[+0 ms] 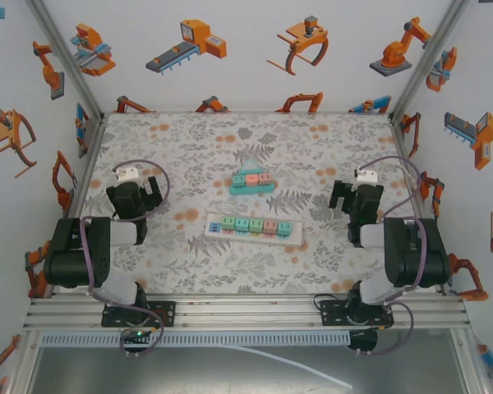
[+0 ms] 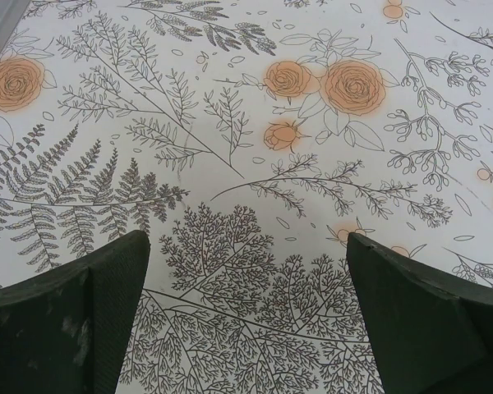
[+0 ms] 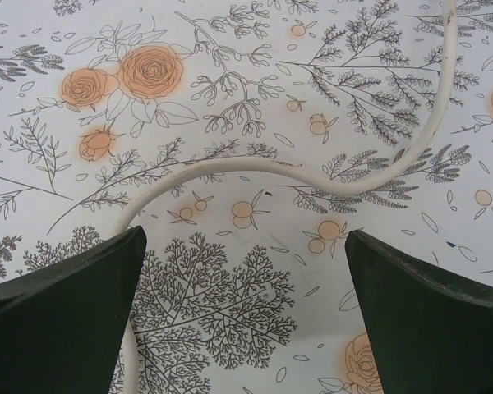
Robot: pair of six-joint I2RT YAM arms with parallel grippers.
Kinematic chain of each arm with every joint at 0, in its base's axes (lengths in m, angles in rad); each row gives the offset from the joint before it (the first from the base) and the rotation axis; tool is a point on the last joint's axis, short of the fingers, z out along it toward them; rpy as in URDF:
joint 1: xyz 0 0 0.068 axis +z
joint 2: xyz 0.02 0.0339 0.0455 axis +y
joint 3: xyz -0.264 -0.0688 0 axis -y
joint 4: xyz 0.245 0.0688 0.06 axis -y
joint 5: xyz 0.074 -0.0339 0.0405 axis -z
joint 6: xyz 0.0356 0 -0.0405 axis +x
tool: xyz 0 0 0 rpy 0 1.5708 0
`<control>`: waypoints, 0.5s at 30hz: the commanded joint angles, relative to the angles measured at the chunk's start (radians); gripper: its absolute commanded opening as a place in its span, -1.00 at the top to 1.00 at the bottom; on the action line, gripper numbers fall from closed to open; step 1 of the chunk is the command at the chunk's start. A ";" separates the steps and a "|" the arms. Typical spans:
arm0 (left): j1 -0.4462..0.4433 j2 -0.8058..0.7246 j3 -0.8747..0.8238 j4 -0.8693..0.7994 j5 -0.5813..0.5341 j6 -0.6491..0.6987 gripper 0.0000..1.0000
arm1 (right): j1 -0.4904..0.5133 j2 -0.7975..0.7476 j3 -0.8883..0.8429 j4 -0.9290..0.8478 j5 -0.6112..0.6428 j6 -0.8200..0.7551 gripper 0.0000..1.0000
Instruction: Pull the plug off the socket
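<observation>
While both arms sit low at their own sides of the counter (image 1: pixel 189 148), you have the strip (image 1: pixel 255 227) lying in the middle between them: a white bar with a row of coloured plugs (image 1: pixel 270 226) seated along its top, none lifted out. Just beyond it, farther from the bases, lies a smaller teal piece (image 1: pixel 252 182) carrying a few blocks of its own. Your left gripper (image 1: pixel 134 197) hangs well to the left of the strip, and its wrist view shows it (image 2: pixel 246 238) spread wide over bare flowered counter, with nothing between the fingers. Your right gripper (image 1: pixel 355 199) stands well to the right of the strip, equally wide and empty (image 3: pixel 246 235). A white cable (image 3: pixel 222 162) snakes across the counter under it and passes by its left finger (image 3: pixel 74 320).
</observation>
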 commanded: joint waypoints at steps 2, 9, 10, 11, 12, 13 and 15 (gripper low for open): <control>0.001 -0.005 -0.002 0.031 0.009 0.018 -0.94 | -0.002 0.006 0.023 0.029 0.000 -0.012 -0.99; 0.001 -0.005 0.000 0.029 0.010 0.018 -0.94 | -0.003 0.007 0.023 0.029 0.000 -0.013 -0.99; 0.001 -0.005 -0.001 0.028 0.011 0.018 -0.94 | -0.004 0.008 0.023 0.029 -0.001 -0.013 -0.98; 0.001 -0.003 0.000 0.029 0.011 0.017 -0.94 | -0.003 0.007 0.023 0.029 0.000 -0.012 -0.99; 0.001 -0.003 0.000 0.028 0.011 0.017 -0.94 | -0.003 0.007 0.023 0.029 -0.002 -0.013 -0.99; 0.002 -0.003 0.000 0.028 0.011 0.017 -0.94 | -0.003 0.007 0.023 0.029 -0.002 -0.012 -0.99; 0.001 -0.005 -0.001 0.028 0.011 0.017 -0.94 | -0.003 0.007 0.023 0.029 0.000 -0.012 -0.99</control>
